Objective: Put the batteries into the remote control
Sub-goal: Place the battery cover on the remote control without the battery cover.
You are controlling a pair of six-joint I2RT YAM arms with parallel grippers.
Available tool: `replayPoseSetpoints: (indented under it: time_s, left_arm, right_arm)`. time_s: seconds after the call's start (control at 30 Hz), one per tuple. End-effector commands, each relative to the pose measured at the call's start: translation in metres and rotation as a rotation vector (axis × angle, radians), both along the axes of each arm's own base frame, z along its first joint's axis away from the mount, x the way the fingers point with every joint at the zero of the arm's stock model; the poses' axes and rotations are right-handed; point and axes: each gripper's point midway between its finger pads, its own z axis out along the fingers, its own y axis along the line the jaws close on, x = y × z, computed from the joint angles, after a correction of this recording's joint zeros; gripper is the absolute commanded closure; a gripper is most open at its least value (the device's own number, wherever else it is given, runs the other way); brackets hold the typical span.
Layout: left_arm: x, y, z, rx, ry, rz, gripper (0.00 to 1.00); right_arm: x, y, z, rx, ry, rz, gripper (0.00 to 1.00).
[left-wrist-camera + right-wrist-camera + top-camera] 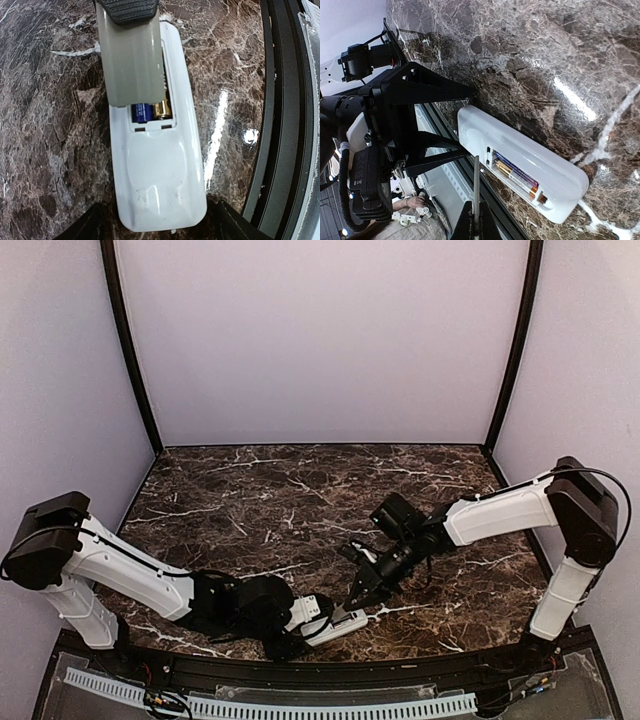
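Across the whole scene, a dark brown marble bench (pixel 300 490) with white veins, enclosed by pale walls (pixel 320 340), carries 2 arms. Left arm (pixel 130 575), white with black joints, reaches from the left edge along the near side of the bench toward its middle. Right arm (pixel 500 512), of the same build, descends from the right edge toward the same spot.

Remote control (pixel 160 185): a slim white handset lying flat on the bench near its front edge, about midway between the 2 arm bases, plain back upward. Its battery compartment (pixel 152 126) stands uncovered. Blue-and-gold batteries (pixel 150 111) lie lengthwise inside; the right wrist view shows them side by side.

Left fingers (pixel 92 227): released, spread wide, 1 on each side of the end of the remote control farthest from the compartment, just beside its long edges. Whether either touches the casing cannot be told.

Right fingers (pixel 130 55): black, clenched together on a thin, pale grey plate. In the left wrist view the plate lies over the far part of the open compartment and hides that part of the batteries. Contact with the batteries cannot be told.
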Motion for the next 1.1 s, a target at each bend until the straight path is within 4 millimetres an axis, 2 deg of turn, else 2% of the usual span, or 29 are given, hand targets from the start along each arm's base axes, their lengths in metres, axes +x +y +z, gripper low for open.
replayPoseSetpoints:
  time_s: [0.0,0.57,1.07]
  left_arm:
    - [-0.006,0.026,-0.017,0.096,0.020,0.017,0.26]
    - [-0.005,0.027,-0.016,0.091,0.016,0.022,0.27]
    - [-0.005,0.026,-0.018,0.095,0.018,0.020,0.32]
  right_arm:
    - [0.000,0.007,0.000,0.033,0.015,0.036,1.00]
    - [-0.001,0.004,-0.021,-0.020,0.058,0.026,1.00]
    - [-0.002,0.004,-0.008,0.010,0.060,-0.014,1.00]
